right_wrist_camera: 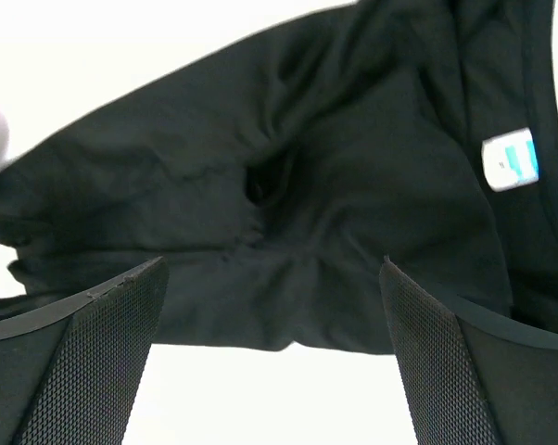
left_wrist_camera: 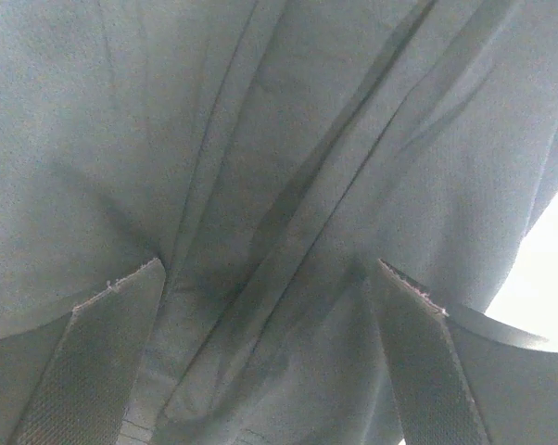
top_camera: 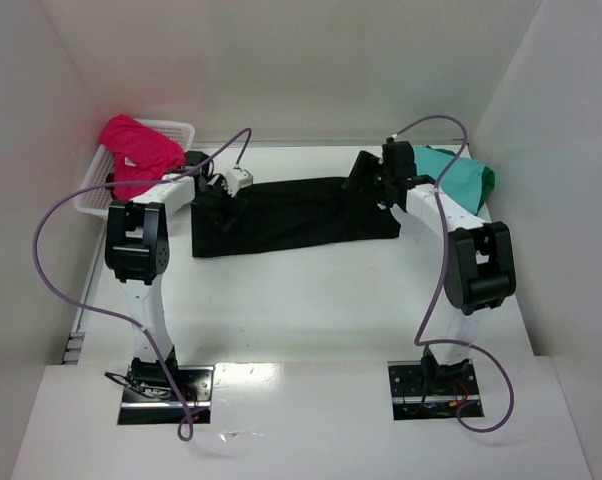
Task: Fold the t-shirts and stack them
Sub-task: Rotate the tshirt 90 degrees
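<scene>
across the far middle of the table (top_camera: 301, 300): black t-shirt (top_camera: 291, 215), laid out as a long left-to-right band, wrinkled, not yet brought down to a compact fold. at its left end, left gripper (top_camera: 219, 200), low over the cloth. at its right end, right gripper (top_camera: 369, 182), clearly higher.

through the left wrist view, nothing but dark creased fabric close under the spread fingers (left_wrist_camera: 112, 362). jaws wide apart, no cloth pinched between them. through the right wrist view, jaws wide apart too, with bunched black cloth and a small dimple in the gap. no grip there either. the tips are clear of the fabric. further right in that view, the light-blue neck label (right_wrist_camera: 511, 159), so the collar end lies on the right.

elsewhere: teal t-shirt (top_camera: 466, 175) lying flat and folded at the far right, just behind the right arm, with a darker green edge at its right side. magenta-pink t-shirt (top_camera: 136, 150) crumpled in the white basket (top_camera: 181, 128) at the far left, clearly unfolded.

judging by all this, partway through the job. one shirt partly folded, with at least a crosswise fold left before it can go on a stack. a small neat stack at the far right, teal on green. the pink shirt untouched, the teal one probably already folded and stacked.
</scene>
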Controlling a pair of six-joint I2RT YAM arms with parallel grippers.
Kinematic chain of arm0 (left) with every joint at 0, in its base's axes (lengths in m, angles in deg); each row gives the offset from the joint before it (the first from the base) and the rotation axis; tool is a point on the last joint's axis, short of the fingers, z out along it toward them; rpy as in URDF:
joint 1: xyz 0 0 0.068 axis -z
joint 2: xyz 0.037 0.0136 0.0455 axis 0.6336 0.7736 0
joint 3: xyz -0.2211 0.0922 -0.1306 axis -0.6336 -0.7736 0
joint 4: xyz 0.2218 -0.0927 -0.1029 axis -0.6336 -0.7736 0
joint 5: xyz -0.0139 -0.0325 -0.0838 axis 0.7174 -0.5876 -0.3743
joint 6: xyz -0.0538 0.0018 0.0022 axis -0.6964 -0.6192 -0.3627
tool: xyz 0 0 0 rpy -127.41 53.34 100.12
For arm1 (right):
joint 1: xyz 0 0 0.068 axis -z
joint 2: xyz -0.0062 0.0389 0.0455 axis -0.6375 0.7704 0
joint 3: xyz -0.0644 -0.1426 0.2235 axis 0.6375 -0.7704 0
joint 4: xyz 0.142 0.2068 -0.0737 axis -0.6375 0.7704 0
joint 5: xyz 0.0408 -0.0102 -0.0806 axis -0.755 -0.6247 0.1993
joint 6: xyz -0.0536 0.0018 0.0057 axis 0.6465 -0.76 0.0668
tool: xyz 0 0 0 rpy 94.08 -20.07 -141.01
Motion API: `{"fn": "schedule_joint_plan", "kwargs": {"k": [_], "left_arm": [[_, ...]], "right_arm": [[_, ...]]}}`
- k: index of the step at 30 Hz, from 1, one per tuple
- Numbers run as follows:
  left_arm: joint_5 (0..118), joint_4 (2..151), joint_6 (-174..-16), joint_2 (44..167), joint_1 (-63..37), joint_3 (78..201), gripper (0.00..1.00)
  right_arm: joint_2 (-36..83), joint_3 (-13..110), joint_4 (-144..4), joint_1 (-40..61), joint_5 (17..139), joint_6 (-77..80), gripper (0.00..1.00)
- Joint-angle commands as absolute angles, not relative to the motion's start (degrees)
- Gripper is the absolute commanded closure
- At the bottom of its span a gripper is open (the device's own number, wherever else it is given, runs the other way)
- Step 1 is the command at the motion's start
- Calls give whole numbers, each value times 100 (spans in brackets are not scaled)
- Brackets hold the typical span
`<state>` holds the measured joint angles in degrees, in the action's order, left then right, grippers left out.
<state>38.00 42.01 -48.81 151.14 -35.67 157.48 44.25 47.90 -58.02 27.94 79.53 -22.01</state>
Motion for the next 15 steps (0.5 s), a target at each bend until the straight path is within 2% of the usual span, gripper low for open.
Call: {"fn": "schedule_joint_plan", "kwargs": {"k": [1,8,15], "left_arm": [[3725,3969,-4811,15348,-3458,15985,0],[3727,3807,-4970,15253,-3282,15898,0],[4141,3555,-5678,14721,-2501,15295,0]], "right_arm": [[3824,4613,-5863,2880,8160,-2208,0],[3592,4560,-5863,2941,8222,-2208,0],[3454,4361,-5865,2941,8222,-2208,0]]}}
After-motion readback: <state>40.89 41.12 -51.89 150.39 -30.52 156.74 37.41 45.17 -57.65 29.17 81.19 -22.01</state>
